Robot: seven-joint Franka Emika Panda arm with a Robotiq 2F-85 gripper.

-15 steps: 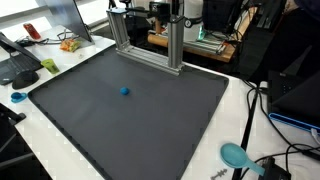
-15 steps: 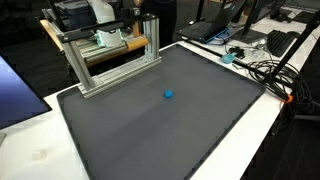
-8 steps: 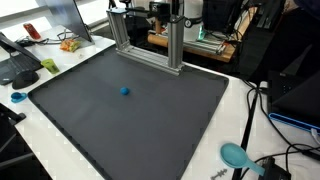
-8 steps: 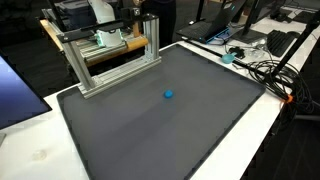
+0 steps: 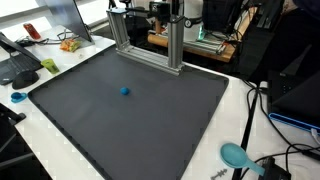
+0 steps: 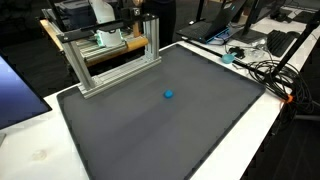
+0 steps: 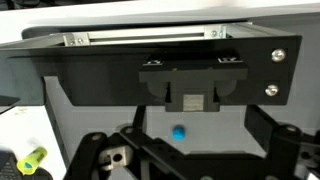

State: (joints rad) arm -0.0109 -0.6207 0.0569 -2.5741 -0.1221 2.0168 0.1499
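fingers point(image 7: 285, 150) spread wide apart, 1 blue ball point(image 7: 179, 132) seen btwn them on 1 dark mat point(image 7: 90, 115).

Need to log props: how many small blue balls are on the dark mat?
1. The blue ball lies alone near the middle of the dark mat; more could be hidden behind the metal frame.

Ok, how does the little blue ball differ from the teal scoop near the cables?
The blue ball lies on the dark mat, while the teal scoop lies off it, on the white table margin. The ball is a plain sphere, whereas the scoop has a rounded bowl with a handle. The ball is a deeper blue and looks smaller, and the scoop is a paler teal. Both are bluish and lie loose.
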